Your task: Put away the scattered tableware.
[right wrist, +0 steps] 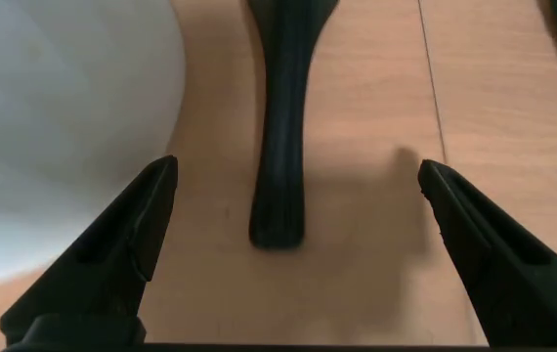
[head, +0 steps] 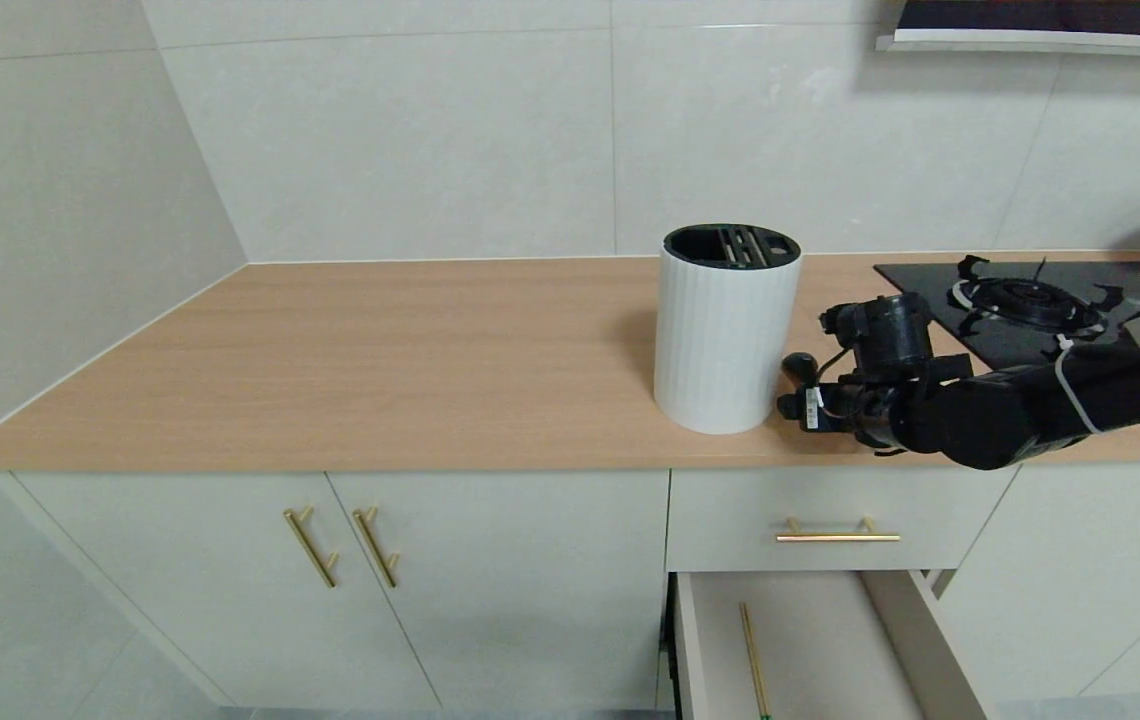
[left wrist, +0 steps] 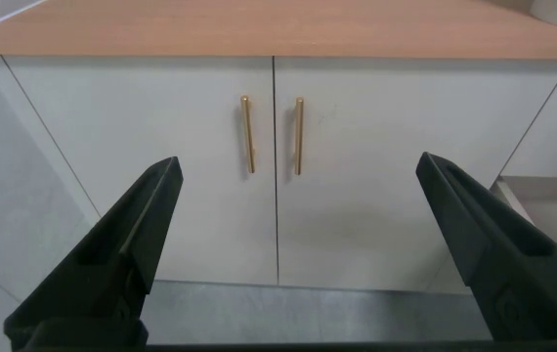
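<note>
Utensil handle (right wrist: 278, 147), black and tapered, lies on wooden counter (right wrist: 357, 117).

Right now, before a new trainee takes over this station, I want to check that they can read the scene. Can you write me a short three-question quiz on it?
1. True or false: the right gripper is shut on the black handle.
2. Where do the chopsticks lie? A: on the counter. B: in the open drawer. C: in the right gripper.
3. Short answer: what stands on the counter beside the black handle?

Key
1. False: its fingers stand open, one on each side of the handle.
2. B.
3. The white holder.
</note>
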Robot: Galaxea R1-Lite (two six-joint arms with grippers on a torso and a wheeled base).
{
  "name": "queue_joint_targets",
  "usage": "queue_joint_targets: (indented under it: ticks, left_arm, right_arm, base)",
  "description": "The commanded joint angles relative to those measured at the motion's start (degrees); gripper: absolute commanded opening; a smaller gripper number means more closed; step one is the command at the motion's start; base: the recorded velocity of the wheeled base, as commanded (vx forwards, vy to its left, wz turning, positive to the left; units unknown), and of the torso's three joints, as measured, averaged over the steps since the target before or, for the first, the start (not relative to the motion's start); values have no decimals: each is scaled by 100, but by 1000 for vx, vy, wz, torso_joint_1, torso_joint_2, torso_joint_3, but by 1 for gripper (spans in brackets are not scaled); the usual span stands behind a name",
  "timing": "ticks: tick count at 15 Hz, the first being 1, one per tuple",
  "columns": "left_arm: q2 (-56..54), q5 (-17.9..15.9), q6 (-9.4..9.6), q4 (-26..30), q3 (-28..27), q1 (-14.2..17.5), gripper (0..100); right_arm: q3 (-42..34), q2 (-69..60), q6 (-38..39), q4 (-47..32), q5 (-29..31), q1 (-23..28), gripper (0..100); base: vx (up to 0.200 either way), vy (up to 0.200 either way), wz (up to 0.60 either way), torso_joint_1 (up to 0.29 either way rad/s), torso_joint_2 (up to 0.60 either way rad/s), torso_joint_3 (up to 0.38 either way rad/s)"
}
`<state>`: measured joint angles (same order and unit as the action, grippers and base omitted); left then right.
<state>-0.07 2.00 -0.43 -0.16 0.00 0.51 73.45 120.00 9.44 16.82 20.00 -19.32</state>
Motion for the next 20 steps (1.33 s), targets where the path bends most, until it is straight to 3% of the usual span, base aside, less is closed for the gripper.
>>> queue_joint_targets:
  ticks: [1,10,11,20]
  left_arm:
    - [7,2,-1,-2,0,2,100]
    - [7,2,-1,-2,0,2,100]
    - [7,2,-1,-2,0,-7,100]
    - [7,2,-1,-2,0,2,100]
  right_arm:
    - [47,199,14,102,3,16,100]
    - [266,454,50,445,83,210,100]
    - [258,454,50,445,83,201,0]
    - [196,410,50,436,83,183,0]
  base:
    - [0,0,0,0,0,0]
    - [0,0,0,0,0,0]
    - [0,0,0,0,0,0]
    - [0,0,0,0,0,0]
